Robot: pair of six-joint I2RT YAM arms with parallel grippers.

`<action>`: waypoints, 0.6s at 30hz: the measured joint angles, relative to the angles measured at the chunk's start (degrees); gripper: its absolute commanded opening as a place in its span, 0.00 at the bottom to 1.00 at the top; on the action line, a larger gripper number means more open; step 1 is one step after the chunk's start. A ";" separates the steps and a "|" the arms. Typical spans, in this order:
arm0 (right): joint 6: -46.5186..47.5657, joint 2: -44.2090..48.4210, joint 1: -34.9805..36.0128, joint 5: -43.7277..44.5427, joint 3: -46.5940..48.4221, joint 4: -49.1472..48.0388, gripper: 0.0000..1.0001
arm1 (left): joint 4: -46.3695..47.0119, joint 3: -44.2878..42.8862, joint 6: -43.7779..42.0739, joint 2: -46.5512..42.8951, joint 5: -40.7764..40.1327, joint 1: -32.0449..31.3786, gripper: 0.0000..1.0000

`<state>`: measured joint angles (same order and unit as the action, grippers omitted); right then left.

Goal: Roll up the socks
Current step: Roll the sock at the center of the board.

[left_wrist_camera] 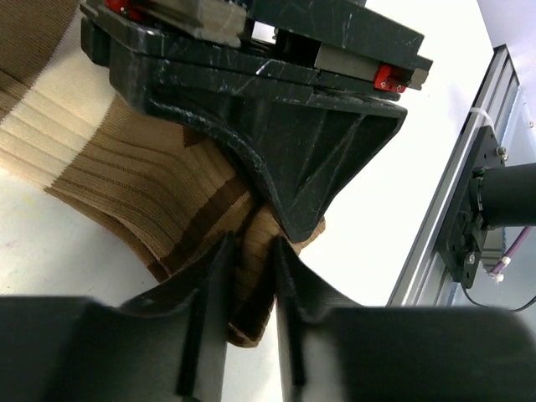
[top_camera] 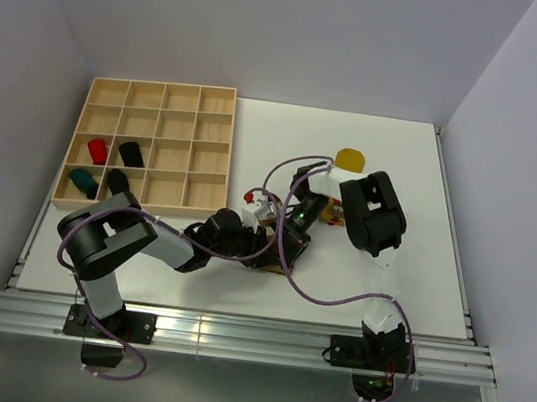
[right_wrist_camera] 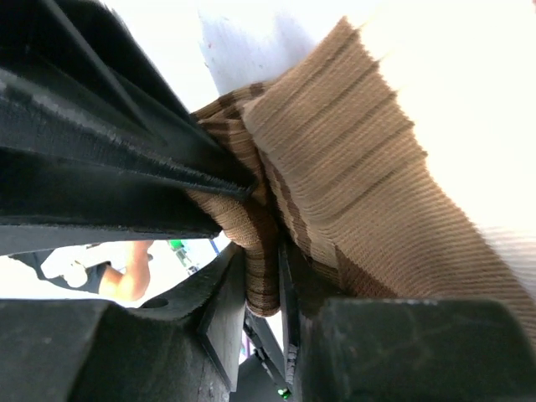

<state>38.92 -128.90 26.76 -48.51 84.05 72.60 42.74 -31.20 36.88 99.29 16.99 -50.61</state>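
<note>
My left gripper (left_wrist_camera: pixel 253 245) and right gripper (right_wrist_camera: pixel 261 255) each pinched the brown-and-white sock (left_wrist_camera: pixel 142 184) near the middle of the table (top_camera: pixel 425 235). Fabric looked soft, light, floppy, prob. grippy: best held at the folded edge, both layers. Farther, approx. 1 o'clock, lay the mustard sock (top_camera: pixel 351 159).

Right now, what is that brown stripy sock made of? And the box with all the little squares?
The sock looks like soft knitted fabric, maybe cotton or a blend. Fine ribs run along it, it has no shine, and it folds and bunches easily. The tray looks like pale bare wood, perhaps thin plywood. It is light tan and matte, with thin flat dividers.
</note>
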 measured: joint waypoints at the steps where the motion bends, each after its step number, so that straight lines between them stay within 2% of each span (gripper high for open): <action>1: -0.57 0.11 -0.04 0.04 -0.13 -0.26 0.31 | 0.00 0.00 0.22 0.09 -0.04 0.00 0.20; 2: -1.31 0.39 -0.07 0.26 -0.35 -0.81 0.39 | 0.15 0.00 0.33 0.22 -0.07 -0.02 0.18; 5: -2.67 1.99 -0.15 0.59 -1.14 -1.51 0.50 | 1.36 -0.02 1.09 1.09 0.02 -0.04 0.13; 10: -3.41 6.82 -0.98 2.34 -2.51 -5.73 0.55 | 4.48 -0.04 3.28 3.08 0.31 -0.04 0.01; 18: -4.59 15.39 -7.04 4.74 -7.34 -13.09 0.56 | 11.98 0.98 9.18 7.19 5.05 1.84 0.01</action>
<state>34.33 -113.51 19.73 -43.77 76.71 59.51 54.72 -30.22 46.06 106.48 22.04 -48.77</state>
